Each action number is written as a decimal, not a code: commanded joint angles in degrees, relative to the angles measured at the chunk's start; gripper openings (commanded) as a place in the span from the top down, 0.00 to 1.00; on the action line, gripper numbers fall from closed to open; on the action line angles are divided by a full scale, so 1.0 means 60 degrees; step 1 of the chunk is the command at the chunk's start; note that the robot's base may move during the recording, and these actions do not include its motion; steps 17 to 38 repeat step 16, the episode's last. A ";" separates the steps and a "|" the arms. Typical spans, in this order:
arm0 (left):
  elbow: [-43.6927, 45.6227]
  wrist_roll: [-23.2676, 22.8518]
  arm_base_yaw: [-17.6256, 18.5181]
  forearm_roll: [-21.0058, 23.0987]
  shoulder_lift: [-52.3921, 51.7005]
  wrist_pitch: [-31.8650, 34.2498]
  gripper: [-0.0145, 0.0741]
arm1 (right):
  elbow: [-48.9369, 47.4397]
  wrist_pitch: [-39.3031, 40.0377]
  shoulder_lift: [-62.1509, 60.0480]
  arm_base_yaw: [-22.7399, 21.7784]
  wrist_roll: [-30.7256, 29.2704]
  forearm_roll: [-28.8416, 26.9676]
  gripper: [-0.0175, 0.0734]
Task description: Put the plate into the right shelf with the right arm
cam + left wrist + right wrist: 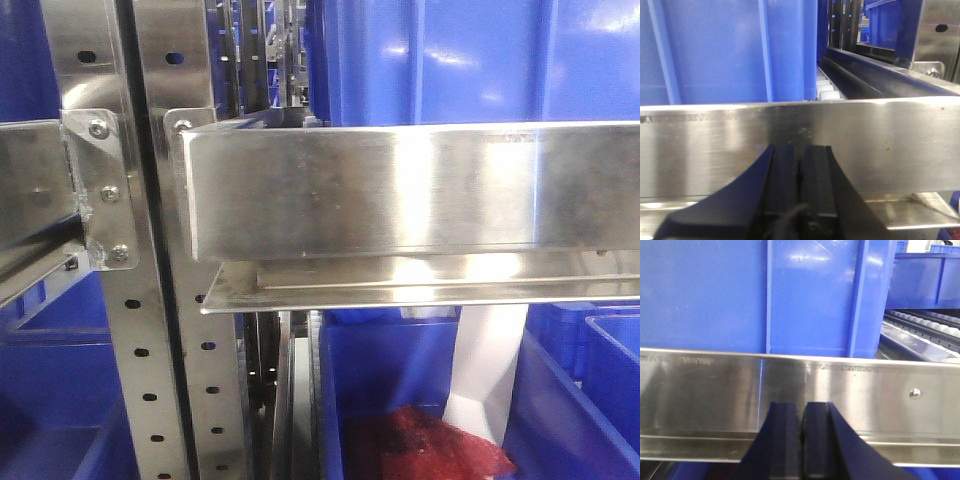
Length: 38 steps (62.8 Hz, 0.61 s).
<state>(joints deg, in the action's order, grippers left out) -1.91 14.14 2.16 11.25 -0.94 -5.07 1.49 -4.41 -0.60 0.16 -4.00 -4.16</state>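
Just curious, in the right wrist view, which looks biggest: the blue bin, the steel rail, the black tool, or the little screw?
1. blue bin
2. steel rail
3. right tool, though nearness to the camera inflates it
4. screw

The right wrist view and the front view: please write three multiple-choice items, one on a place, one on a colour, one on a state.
1. In the right wrist view, where is the blue bin relative to the steel front rail?
A. behind and above it
B. below it
C. hanging on its front

2. What colour is the crumpled thing in the lower bin of the front view?
A. green
B. red
C. yellow

3. How does the right gripper stand?
A. wide open
B. shut on a plate
C. shut, empty

Answers:
1. A, the bin rises beyond the rail's top edge.
2. B, it shows dark red against blue.
3. C, the fingers meet with nothing between them; no plate is visible.
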 commanded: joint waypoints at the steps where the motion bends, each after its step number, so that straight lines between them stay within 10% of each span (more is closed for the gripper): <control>1: -0.0061 -0.0023 0.0033 0.0037 -0.0103 0.0788 0.89 | -0.0041 0.0944 -0.0128 -0.0074 -0.0077 0.0058 0.75; 38: -0.0061 -0.0023 0.0033 0.0037 -0.0103 0.0788 0.89 | -0.0041 0.0944 -0.0128 -0.0074 -0.0077 0.0058 0.75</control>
